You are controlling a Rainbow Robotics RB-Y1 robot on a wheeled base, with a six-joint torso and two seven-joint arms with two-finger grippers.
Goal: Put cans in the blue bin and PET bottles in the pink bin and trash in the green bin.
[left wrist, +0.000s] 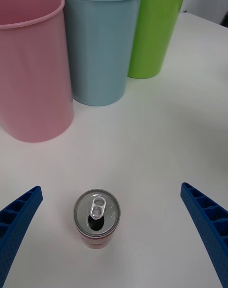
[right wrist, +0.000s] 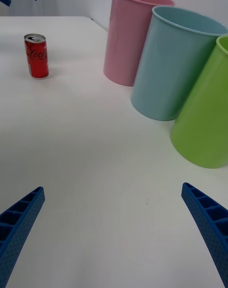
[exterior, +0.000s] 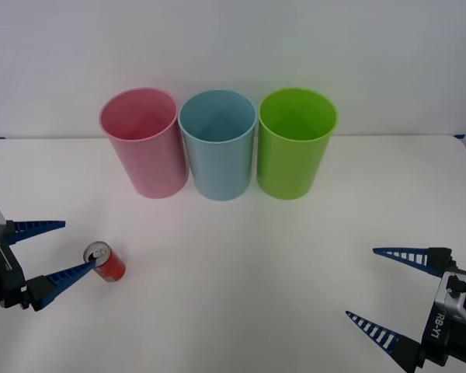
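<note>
Lining up my left gripper [exterior: 53,250] on the can [exterior: 106,262].
Fingers spread wide, can upright on table [exterior: 241,272] below and ahead of them; blue bin [exterior: 217,144] is mid-row. Right gripper [exterior: 388,291] idle, also open.

Obstacles, placed from the blue bin [exterior: 217,144]: pink bin [exterior: 142,141] touching on its left, green bin [exterior: 295,142] touching on its right; no passage between the three. All three mouths open from above. Red can [exterior: 106,262] upright, well forward and left of the blue bin, below and beyond the spread fingers of my left gripper [exterior: 60,250]. White table [exterior: 248,264] forward of the blue bin otherwise bare, open to my right gripper [exterior: 380,291].
</note>
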